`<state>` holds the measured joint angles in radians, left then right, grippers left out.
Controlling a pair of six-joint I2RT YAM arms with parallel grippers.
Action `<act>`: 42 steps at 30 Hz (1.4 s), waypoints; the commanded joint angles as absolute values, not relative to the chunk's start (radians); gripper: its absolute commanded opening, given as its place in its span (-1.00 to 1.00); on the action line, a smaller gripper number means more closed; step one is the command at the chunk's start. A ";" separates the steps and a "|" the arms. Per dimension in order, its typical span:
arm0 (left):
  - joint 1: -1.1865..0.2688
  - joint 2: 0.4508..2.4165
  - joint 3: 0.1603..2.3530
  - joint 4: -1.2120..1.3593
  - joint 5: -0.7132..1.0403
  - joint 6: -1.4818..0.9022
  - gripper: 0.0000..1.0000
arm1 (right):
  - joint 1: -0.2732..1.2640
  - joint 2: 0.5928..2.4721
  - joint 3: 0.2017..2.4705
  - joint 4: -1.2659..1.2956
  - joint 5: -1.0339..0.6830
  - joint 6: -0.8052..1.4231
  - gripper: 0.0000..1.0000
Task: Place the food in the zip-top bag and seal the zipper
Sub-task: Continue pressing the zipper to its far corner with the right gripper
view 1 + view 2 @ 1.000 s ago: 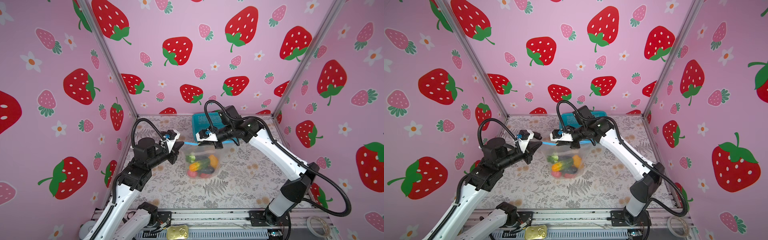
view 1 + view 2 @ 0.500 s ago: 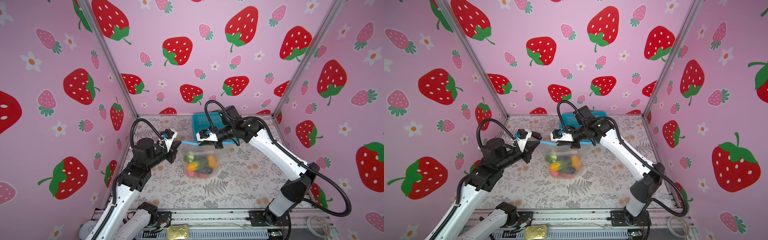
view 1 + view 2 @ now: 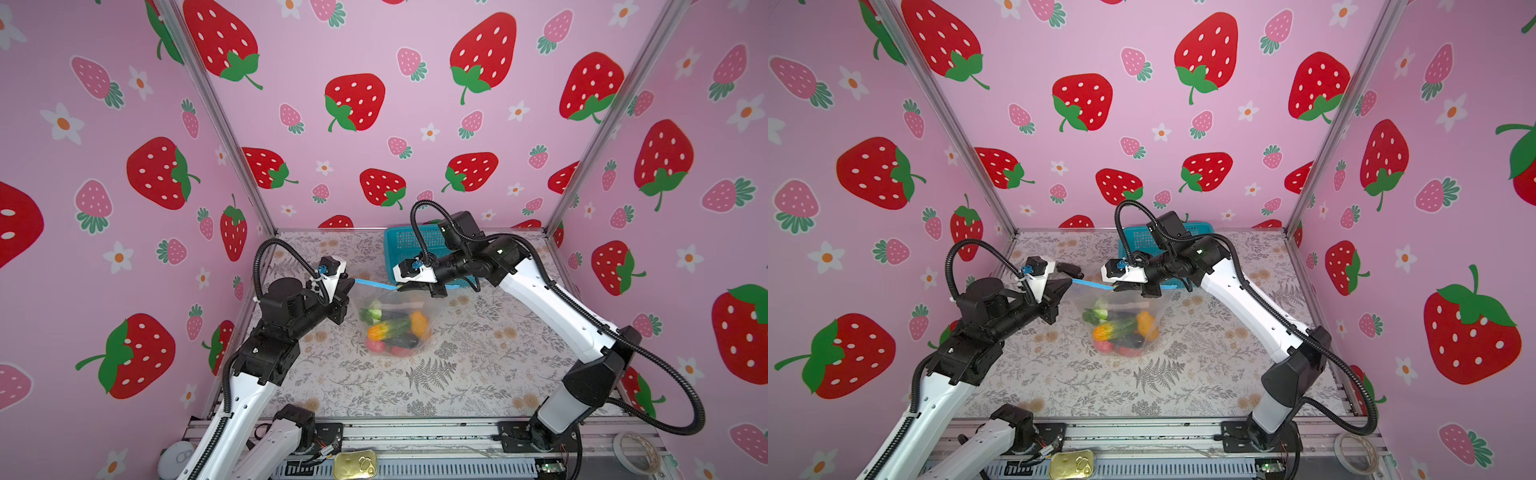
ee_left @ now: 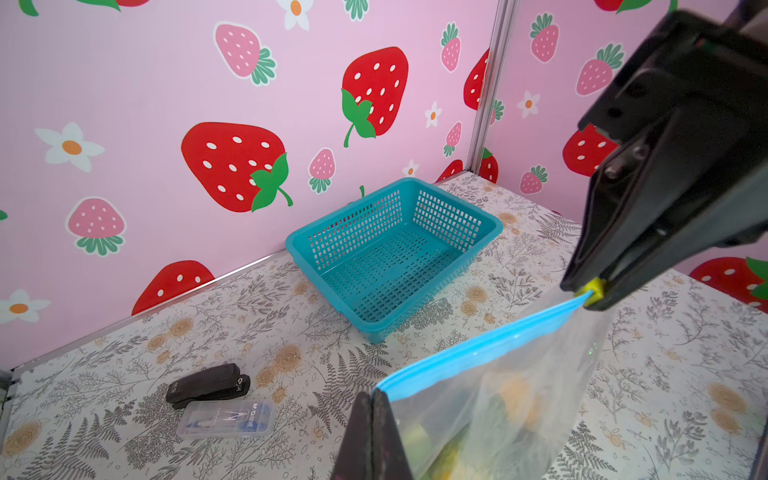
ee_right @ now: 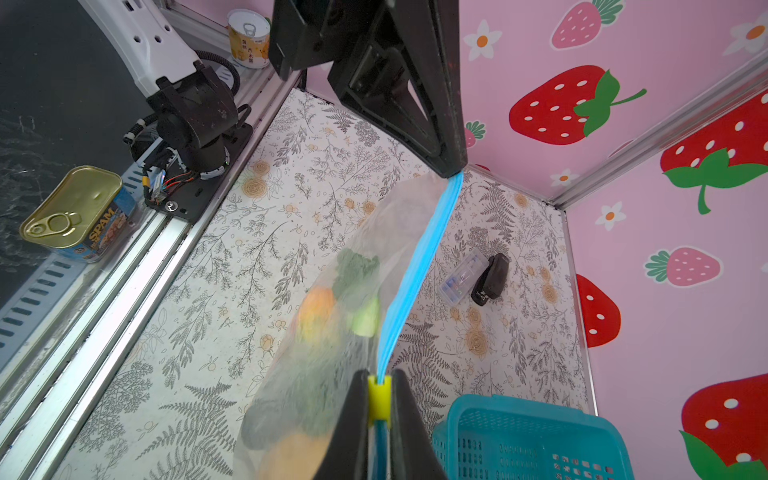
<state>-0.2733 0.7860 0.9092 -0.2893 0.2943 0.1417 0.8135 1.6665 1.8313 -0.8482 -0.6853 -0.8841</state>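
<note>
**Item:** zip-top bag [image 3: 399, 305], hung over the middle of the tabletop [image 3: 457, 374], near the teal basket [image 3: 395, 249] at the far edge. The food [image 3: 392, 328] is all inside, sunk low.

**Change:** the left gripper [image 3: 350, 285], clamped on the zipper [image 3: 374, 284] end, has drawn toward the left edge, so more blue strip shows, taut. The right gripper [image 3: 401, 286] pinches the yellow slider [image 5: 379, 395]. Sealing is probably advancing.

**Axis:** zipper uppermost, lying along the far edge.
</note>
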 commanded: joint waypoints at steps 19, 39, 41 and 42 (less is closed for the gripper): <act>-0.190 0.770 0.908 -0.282 0.059 0.082 -1.00 | 0.781 1.582 1.790 -0.883 -0.719 -0.891 -1.00; -0.142 0.773 0.915 -0.306 0.002 0.046 -1.00 | 0.762 1.550 1.751 -0.866 -0.724 -0.888 -1.00; -0.135 0.772 0.916 -0.307 0.000 0.040 -1.00 | 0.760 1.548 1.747 -0.865 -0.724 -0.888 -1.00; -0.134 0.772 0.915 -0.306 0.000 0.039 -1.00 | 0.759 1.545 1.746 -0.864 -0.725 -0.887 -1.00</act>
<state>-0.1696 0.7788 0.9089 -0.3061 0.1429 0.0498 0.7776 1.5978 1.7592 -0.8082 -0.6918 -0.8837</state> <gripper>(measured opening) 0.055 0.110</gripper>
